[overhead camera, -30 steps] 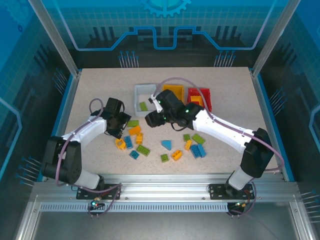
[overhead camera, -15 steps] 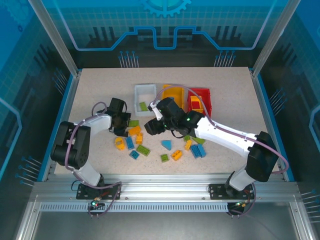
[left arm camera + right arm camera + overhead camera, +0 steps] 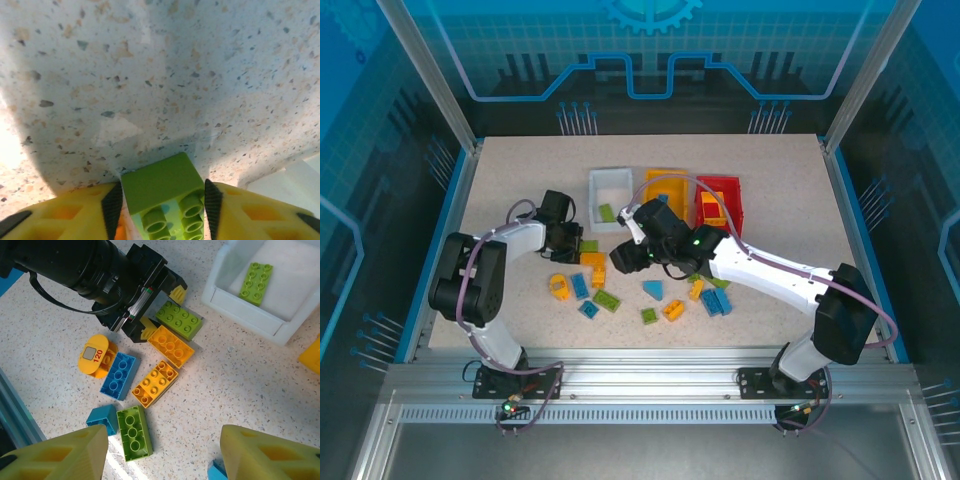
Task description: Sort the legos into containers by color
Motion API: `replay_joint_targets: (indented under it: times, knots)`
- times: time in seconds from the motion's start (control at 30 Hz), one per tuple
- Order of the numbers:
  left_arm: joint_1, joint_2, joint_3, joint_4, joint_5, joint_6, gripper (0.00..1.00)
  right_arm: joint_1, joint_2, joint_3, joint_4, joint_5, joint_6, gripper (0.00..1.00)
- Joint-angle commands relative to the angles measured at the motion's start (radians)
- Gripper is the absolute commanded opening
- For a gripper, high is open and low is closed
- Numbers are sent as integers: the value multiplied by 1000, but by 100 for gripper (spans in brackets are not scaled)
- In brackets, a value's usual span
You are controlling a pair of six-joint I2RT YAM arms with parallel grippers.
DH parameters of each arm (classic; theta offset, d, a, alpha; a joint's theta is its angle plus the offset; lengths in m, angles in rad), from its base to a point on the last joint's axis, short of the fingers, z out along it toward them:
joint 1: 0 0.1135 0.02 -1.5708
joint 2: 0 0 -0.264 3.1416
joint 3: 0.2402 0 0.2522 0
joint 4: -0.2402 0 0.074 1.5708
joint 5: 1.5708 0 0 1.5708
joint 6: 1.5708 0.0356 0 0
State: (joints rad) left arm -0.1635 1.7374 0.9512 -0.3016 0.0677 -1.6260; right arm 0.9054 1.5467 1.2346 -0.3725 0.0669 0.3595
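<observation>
Swung in since a second ago, the left arm now stands folded closer to the pile and its jaws have narrowed, while the right gripper (image 3: 625,258) has dropped nearer the table (image 3: 500,190). Closest to the arm bases, loose legos lie scattered: a blue wedge (image 3: 652,290), a blue brick (image 3: 118,375), a round yellow piece (image 3: 94,356) and a short green brick (image 3: 134,433) among them. Just above this scatter the right gripper hovers, fingers spread wide and holding nothing. Beyond it, the left gripper (image 3: 162,199) is down at the table with a lime green brick (image 3: 159,184) between its fingers, the dark pads (image 3: 113,205) lying against the brick's two opposite flat sides, so it appears clamped. An orange brick (image 3: 170,346) sits right against that green one and looks likely to be nudged as it lifts. Such a brick should prove light, rigid and not at all fragile, but its smooth plastic walls are probably slippery, so the flat side walls, held square and low, look the soundest hold, not the studded top. Farthest back stand the containers: the white bin (image 3: 594,192), already holding one green brick (image 3: 256,282), then the orange-yellow bin (image 3: 665,177) and the red bin (image 3: 728,184).
</observation>
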Motion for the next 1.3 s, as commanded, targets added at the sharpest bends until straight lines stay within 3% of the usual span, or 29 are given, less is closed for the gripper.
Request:
replay_joint_targets:
  times: [0.0, 0.17, 0.43, 0.57, 0.67, 0.8, 0.97, 1.27]
  knots:
    - [4, 60, 4, 44, 5, -14, 45, 18, -29, -7, 23, 2, 13, 62]
    - [15, 8, -21, 32, -50, 8, 33, 18, -36, -13, 20, 2, 15, 62]
    - [42, -160, -60, 52, -159, 169, 31, 19, -70, -42, 28, 33, 22, 61]
    - [22, -245, -14, 63, -175, 368, 31, 19, -106, -72, 52, 71, 44, 61]
    - [-46, -250, 118, -51, -210, 578, 32, 20, -155, -111, 68, 152, 87, 62]
    - [-125, -203, 264, -135, -239, 768, 32, 18, -239, -180, 117, 235, 153, 64]
    - [-176, -34, 489, -239, -242, 923, 33, 14, -298, -192, 82, 326, 213, 65]
    - [-189, 261, 760, -343, -238, 1034, 37, 2, -341, -188, 55, 309, 239, 66]
